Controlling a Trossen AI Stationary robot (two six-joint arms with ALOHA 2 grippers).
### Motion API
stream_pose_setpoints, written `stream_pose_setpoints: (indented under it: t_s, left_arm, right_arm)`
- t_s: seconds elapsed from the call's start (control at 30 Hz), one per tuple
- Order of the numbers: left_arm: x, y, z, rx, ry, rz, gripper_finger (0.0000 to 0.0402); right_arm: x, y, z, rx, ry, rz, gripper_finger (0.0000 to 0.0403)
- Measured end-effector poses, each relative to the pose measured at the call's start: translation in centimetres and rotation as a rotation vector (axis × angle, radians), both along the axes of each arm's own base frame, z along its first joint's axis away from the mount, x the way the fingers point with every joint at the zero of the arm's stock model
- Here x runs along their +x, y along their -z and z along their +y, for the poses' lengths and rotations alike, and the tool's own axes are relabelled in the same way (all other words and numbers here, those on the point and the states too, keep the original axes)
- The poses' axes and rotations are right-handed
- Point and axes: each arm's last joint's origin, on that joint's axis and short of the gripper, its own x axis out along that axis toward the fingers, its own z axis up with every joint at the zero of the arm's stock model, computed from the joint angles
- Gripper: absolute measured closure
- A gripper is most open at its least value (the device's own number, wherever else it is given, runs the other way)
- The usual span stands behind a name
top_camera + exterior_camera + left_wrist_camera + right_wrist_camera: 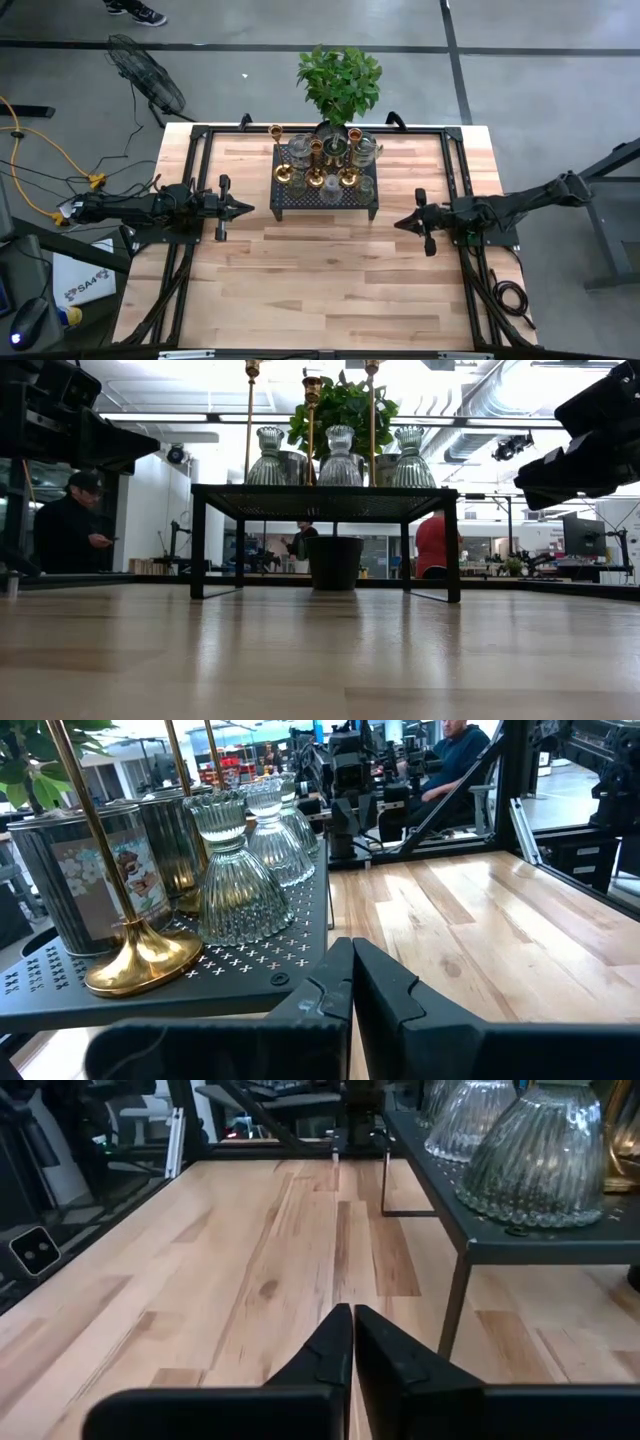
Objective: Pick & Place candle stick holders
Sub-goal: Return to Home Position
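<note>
Atop the black stand (296, 203) on the worktop (330, 275), the candle stick holders (326, 165) cluster. The left tool (247, 208) and right tool (399, 223) wait alongside, fingers together, empty. The ribbed glass ones (232, 880) look fragile and slippery, best gripped at the waist; the tippy brass sticks (140, 955), by the stem.

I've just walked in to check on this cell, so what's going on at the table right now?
Nothing is being handled at the moment. The candle stick holders, in brass, silver and ribbed glass, stand grouped on the black perforated stand, with the potted plant just behind it. The left claw and the right claw sit off to either side of the stand, clear of it, both shut and empty.
</note>
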Motion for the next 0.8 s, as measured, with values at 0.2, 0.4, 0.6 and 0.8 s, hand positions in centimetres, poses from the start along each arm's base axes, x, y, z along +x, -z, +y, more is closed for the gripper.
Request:
stream_pose_setpoints:
  t_s: [0.2,0.4,0.6,0.8]
  left_arm:
    - [0.0,0.0,0.0,0.000,0.000,0.000,0.0402]
    - [0.0,0.0,0.0,0.000,0.000,0.000,0.0402]
    - [0.0,0.0,0.0,0.000,0.000,0.000,0.0402]
    - [0.0,0.0,0.0,0.000,0.000,0.000,0.0402]
  right_arm:
    - [-0.7,-0.1,-0.4,0.013,-0.011,-0.005,0.0399]
    - [-0.9,-0.2,-0.5,0.026,-0.060,-0.025,0.0400]
    - [-0.8,-0.2,-1.2,-0.009,-0.018,-0.025,0.0400]
    - [-0.7,0.0,-1.7,-0.009,0.035,-0.003,0.0400]
